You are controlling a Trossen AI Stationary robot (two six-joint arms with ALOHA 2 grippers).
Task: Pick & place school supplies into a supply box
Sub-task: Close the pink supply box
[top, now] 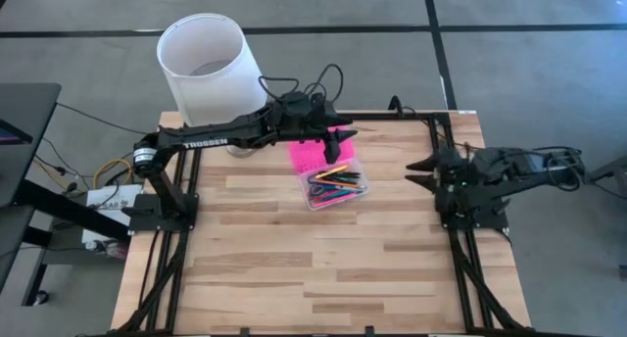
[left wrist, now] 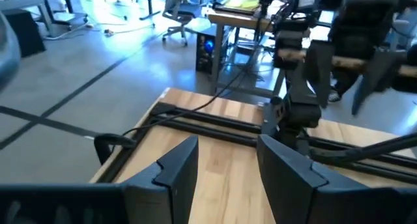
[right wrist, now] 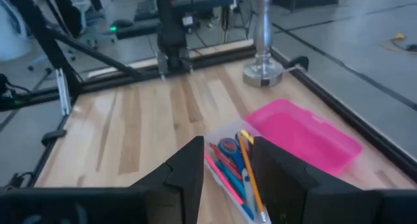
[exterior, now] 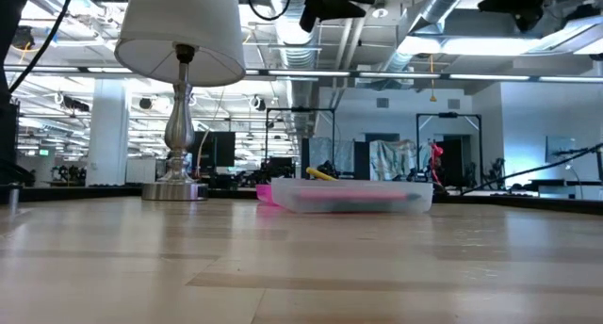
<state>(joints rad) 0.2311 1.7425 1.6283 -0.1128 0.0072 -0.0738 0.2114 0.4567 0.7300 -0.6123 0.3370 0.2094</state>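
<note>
Pencil case (top: 333, 175) lies open, pens (top: 336, 182) inside. Left gripper (top: 348, 133) hovers above it, right gripper (top: 415, 170) well aside; both open, empty.

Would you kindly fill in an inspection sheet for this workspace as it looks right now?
Surface: wooden table, bare in front.
Job's things: supply box open, pink lid laid back; school supplies in its clear base.
Clutter: lamp at the far left corner.
Tools: left tool open, raised over the lid; right tool open, right of the box, empty.
Cables: bundle behind the left arm.
Surroundings: open workshop, chairs, desks.
</note>
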